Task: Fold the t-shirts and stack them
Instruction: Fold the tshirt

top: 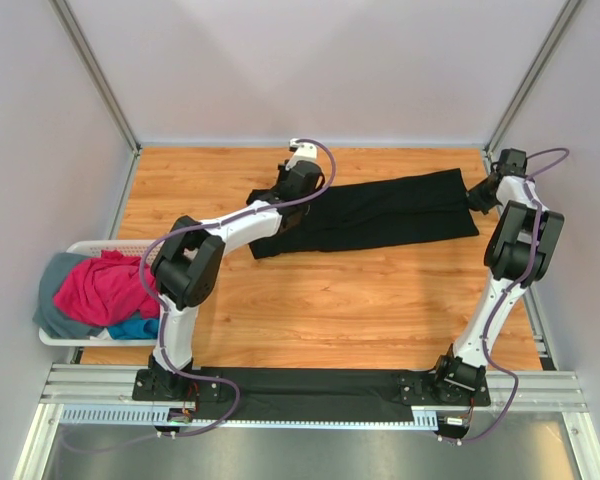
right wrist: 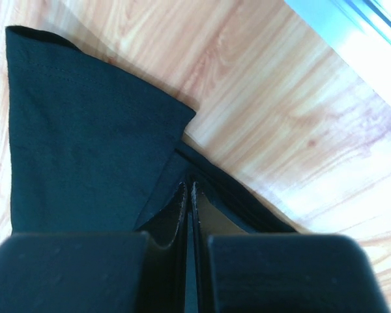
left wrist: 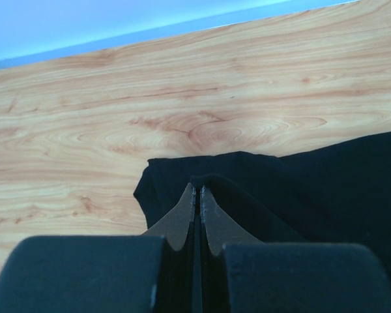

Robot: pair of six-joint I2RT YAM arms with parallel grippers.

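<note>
— Black t-shirt point(top: 380, 212), where is it lying?
— It is lying stretched into a long band across the far half of the wooden table point(top: 330, 300), running left to right, with one gripper at each end.
— What is the left gripper point(top: 273, 196) doing?
— It is sitting at the band's left end with its jaws pressed together. In its wrist view the dark cloth is bunching up around the fingertips point(left wrist: 186, 202), so it is pinching the black t-shirt by its edge.
— And the right gripper point(top: 477, 195)?
— It is sitting at the right end, near the table's far right corner. Its jaws are closed tight as well, gripping the cloth, while a sleeve point(right wrist: 85, 124) is fanning out flat on the wood beside them.
— Where are the other shirts?
— They are lying heaped in the white basket point(top: 92, 245) at the table's left edge. The magenta-pink shirt point(top: 100, 290) is on top, the bright blue shirt point(top: 135, 327) is peeking out below, and the grey shirt point(top: 52, 282) is hanging over the left rim.
</note>
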